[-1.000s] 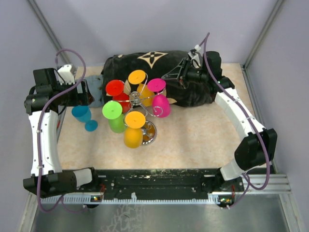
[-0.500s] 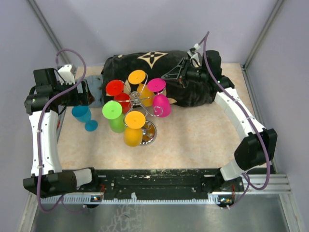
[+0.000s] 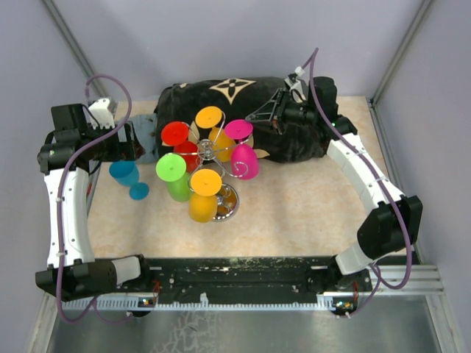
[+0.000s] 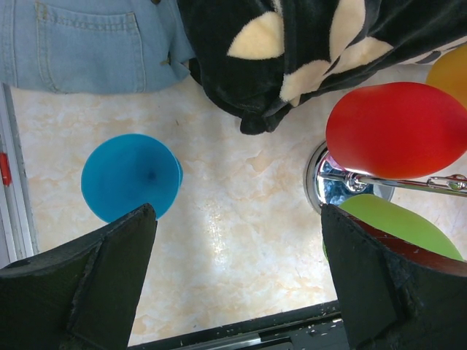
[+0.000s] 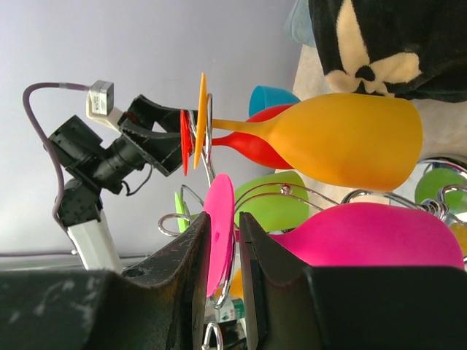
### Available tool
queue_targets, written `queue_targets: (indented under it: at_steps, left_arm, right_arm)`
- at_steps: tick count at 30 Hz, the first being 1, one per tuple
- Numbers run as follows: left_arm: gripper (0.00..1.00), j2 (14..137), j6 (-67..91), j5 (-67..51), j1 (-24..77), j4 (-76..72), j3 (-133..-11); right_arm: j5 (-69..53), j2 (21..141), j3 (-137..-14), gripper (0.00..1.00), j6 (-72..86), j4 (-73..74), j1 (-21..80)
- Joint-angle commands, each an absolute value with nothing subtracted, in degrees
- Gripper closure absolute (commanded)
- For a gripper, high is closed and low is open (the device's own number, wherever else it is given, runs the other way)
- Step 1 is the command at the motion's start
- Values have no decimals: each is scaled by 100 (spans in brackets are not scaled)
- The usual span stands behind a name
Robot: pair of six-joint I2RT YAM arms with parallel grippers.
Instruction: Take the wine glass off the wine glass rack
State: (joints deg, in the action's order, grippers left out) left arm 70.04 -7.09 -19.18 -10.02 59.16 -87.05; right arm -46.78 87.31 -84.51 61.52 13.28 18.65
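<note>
The silver wire wine glass rack (image 3: 210, 153) stands mid-table on a shiny round base (image 3: 228, 202). Red, orange, green, yellow-orange and pink glasses hang from it upside down. My right gripper (image 3: 257, 118) reaches in from the back right. Its jaws are closing on the flat foot (image 5: 221, 233) of the pink wine glass (image 5: 365, 237), which still hangs in its wire arm (image 3: 245, 160). My left gripper (image 3: 136, 141) is open and empty (image 4: 237, 219). It hovers left of the rack, beside a blue glass (image 3: 125, 173) that stands upright on the table.
A black plush blanket (image 3: 294, 140) lies behind the rack, under the right arm. Blue denim cloth (image 4: 80, 44) lies at the back left. The red glass (image 4: 398, 131) and the green glass (image 4: 398, 230) hang close to my left gripper's right finger. Bare beige table lies in front of the rack.
The pink glass has shifted very slightly to the left with my right gripper. The left arm has not moved.
</note>
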Motion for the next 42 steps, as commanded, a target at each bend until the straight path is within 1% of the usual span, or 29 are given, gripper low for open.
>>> queue_targets:
  at_steps: [1, 5, 8, 10, 13, 27, 42]
  left_arm:
    - [2, 6948, -686, -2059, -1028, 5827, -8648]
    - [2, 6926, -686, -2065, -1028, 5827, -8622]
    - [2, 6902, -693, -2062, -1031, 5825, -8596]
    - [2, 6899, -696, -2066, -1028, 5827, -8586]
    - [2, 6891, -686, -2087, -1028, 5826, -8576]
    - [2, 6859, -661, -2139, -1029, 5866, -8593]
    - [2, 6855, -645, -2180, -1034, 5881, -8598]
  right_arm:
    - [-4799, 8657, -8720, 77, 6008, 1225, 1959]
    - [-4816, 8641, -8717, 78, 5979, 1239, 1985]
    - [-4816, 8631, -8719, 82, 5964, 1260, 1997]
    - [-4816, 8616, -8728, 88, 5958, 1273, 2001]
    - [-4812, 8584, -8731, 100, 5950, 1297, 2000]
    - [-4740, 8443, -8775, 100, 6215, 1228, 1980]
    - [-4798, 8220, -8743, 100, 6326, 1270, 1695]
